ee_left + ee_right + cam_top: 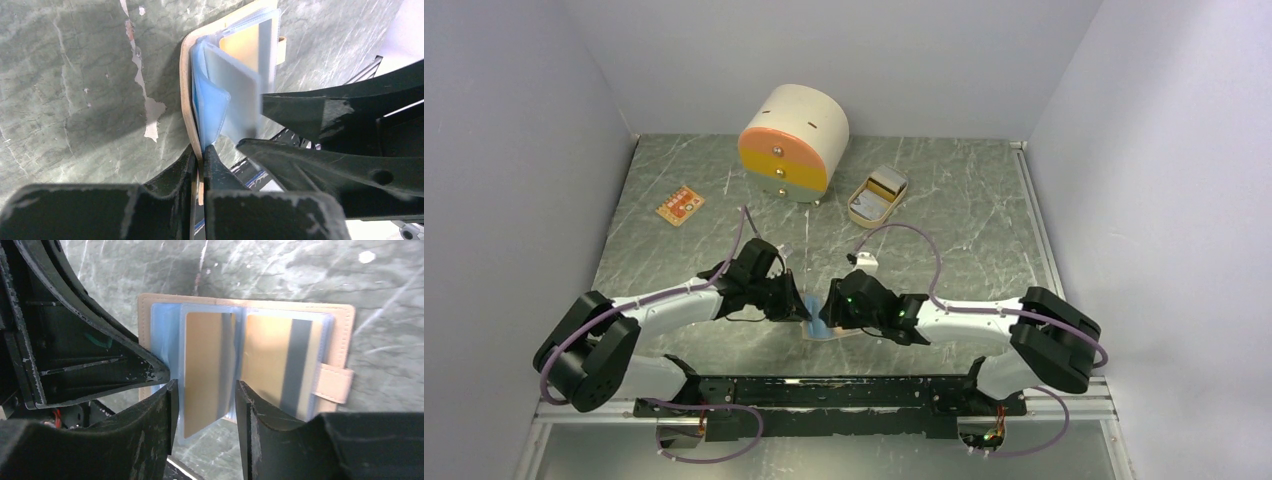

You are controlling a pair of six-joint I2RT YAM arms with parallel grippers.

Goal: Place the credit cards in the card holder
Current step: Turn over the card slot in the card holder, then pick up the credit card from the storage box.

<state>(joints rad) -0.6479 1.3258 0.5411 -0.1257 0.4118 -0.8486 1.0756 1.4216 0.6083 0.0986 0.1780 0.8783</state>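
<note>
The tan card holder (pixel 345 325) lies open on the table between both arms, with clear bluish sleeves inside; in the top view (pixel 821 328) it is mostly hidden. My left gripper (pixel 201 162) is shut on the holder's tan cover edge (pixel 186 90). My right gripper (pixel 205 390) is open, its fingers on either side of a raised sleeve that holds a yellow-orange card (pixel 205 360), not touching it. Another yellow card with a grey stripe (pixel 280 360) sits in the right-hand sleeve, by the snap tab (pixel 332 384). A grey-silver card (pixel 240 95) shows in the left wrist view.
A round cream drawer box with an orange-yellow front (pixel 792 140) stands at the back. A beige oval tray (pixel 860 207) holding cards is to its right. A small orange patterned piece (pixel 680 205) lies at the back left. The two grippers (pixel 796 308) (pixel 829 310) are close together.
</note>
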